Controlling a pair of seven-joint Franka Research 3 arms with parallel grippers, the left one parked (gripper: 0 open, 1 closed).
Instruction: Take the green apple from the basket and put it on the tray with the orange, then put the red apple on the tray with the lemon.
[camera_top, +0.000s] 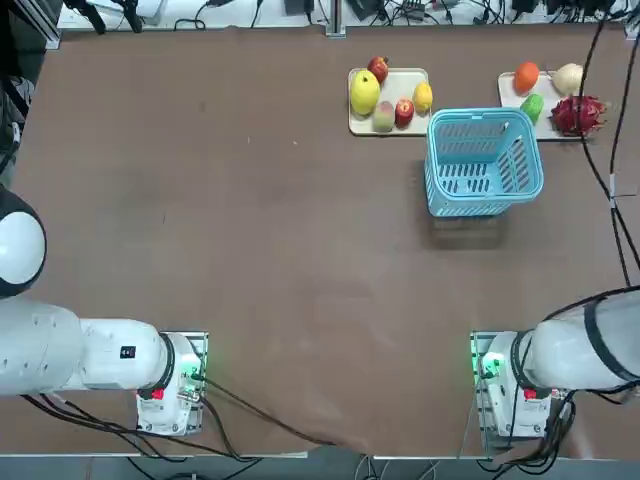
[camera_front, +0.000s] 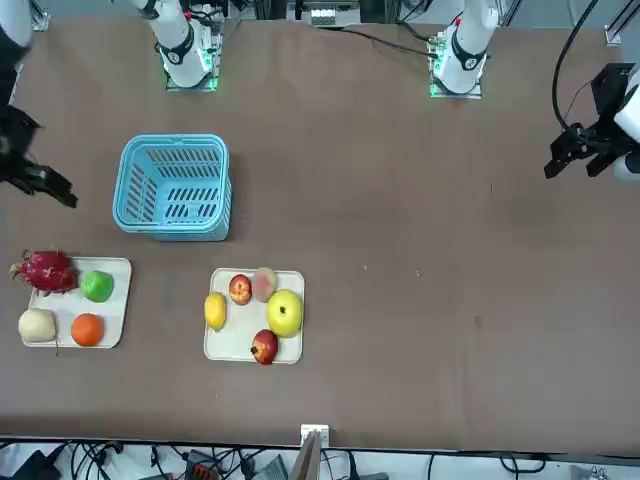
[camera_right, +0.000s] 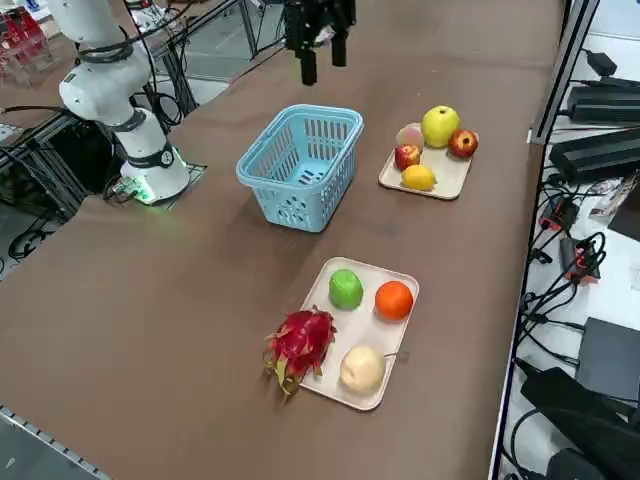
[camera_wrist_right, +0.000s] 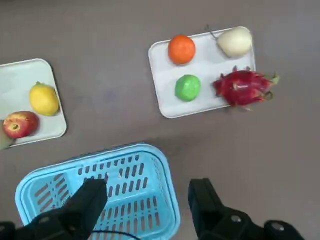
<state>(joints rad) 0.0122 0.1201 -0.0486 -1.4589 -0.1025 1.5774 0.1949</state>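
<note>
My right gripper (camera_wrist_right: 147, 185) hangs spread, empty, near the light-blue slatted plastic basket (camera_wrist_right: 167, 175); small round green apple (camera_wrist_right: 188, 88) on one flat cream tray (camera_wrist_right: 165, 85), round red-yellow apple (camera_wrist_right: 21, 124) on another (camera_wrist_right: 47, 130); moving low, I might snag the basket.

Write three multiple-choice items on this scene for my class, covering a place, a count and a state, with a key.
1. Where is the green apple?
A) In the basket
B) On the tray with the orange
C) On the tray with the lemon

2. How many pieces of produce lie on the orange's tray?
A) Two
B) Six
C) Four

3. How is the right gripper, raised above the table?
A) Open and empty
B) Shut
C) Holding the lemon

Key:
1 B: it lies beside the orange.
2 C: green apple, orange, dragon fruit, pale round one.
3 A: its fingers stand apart, nothing between them.
</note>
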